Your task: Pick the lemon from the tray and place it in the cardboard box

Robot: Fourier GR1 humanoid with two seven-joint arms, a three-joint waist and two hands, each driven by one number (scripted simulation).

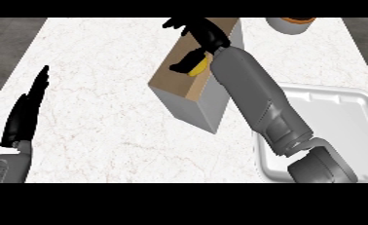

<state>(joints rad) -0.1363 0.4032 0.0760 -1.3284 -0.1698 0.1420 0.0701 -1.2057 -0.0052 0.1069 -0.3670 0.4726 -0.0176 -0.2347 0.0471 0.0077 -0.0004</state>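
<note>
In the head view, my right forearm (255, 92) comes in from the near right corner and runs up and left across the white marbled surface (101, 78). It passes over the left edge of the white tray (338, 117), which sits at the near right. My right hand (200, 30) is over the far end of the cardboard box (178, 84), a tall box with a brown inside and pale grey outer walls that stands near the middle of the surface, left of the tray.

The lemon (200, 66) is off the tray. It shows as a small yellow patch over the brown inside of the box, just beside the wrist end of my forearm and touching a black part of my hand. My hand hides most of it, so I cannot tell whether I am holding the lemon or whether it already lies in the box.

My left hand (27, 109) rests at the left edge of the view, flat and straight, pointing toward the far side, well apart from the box.

At the far right edge stands a white round vessel (291, 25) with an orange-brown inside, cut off by the view's border.
</note>
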